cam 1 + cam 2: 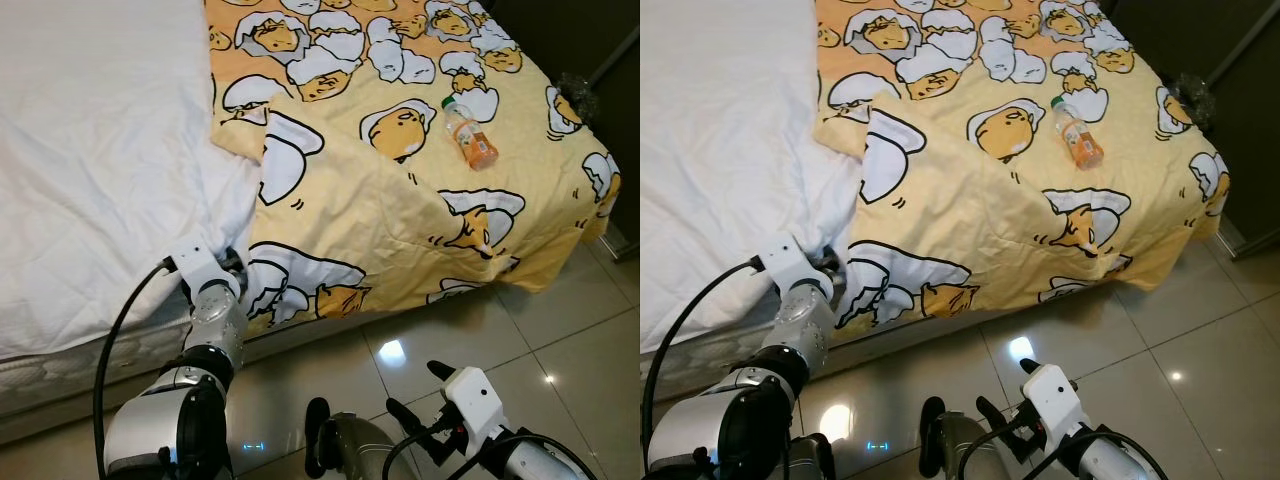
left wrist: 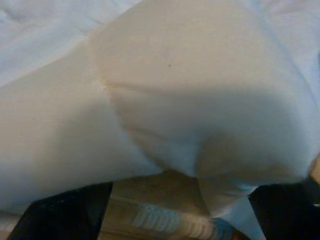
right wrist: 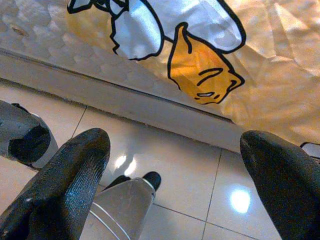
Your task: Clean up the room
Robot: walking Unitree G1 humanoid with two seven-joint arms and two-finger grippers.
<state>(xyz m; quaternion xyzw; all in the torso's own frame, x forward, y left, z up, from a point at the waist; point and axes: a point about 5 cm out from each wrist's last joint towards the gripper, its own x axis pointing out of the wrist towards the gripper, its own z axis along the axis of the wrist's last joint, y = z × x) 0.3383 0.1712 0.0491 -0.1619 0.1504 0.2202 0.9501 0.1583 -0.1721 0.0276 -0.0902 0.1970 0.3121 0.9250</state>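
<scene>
Item one: left gripper [image 1: 232, 262], reaching forward to the bed edge, its tip buried where the plain white quilted duvet [image 1: 90, 150] meets the yellow cartoon-egg-print cotton blanket [image 1: 400, 200]; the left wrist view looks straight into pale cloth bulging between the two dark fingers [image 2: 65, 210], so the gripper appears to be open around a fold of the duvet, probably to pull or straighten the bedding. Item two: right gripper [image 1: 418, 395], low over the glossy beige tiled floor [image 1: 560, 330], jaws spread wide and empty, likely held in reserve. Item three: small clear plastic bottle of orange drink with a green cap [image 1: 468, 135], lying on its side on the yellow blanket, well beyond the left gripper and off to its right, further up the bed, also far ahead of the right gripper. Judgement: the bottle looks like stray clutter to be collected; it lies loose and should roll readily if the blanket is tugged.
</scene>
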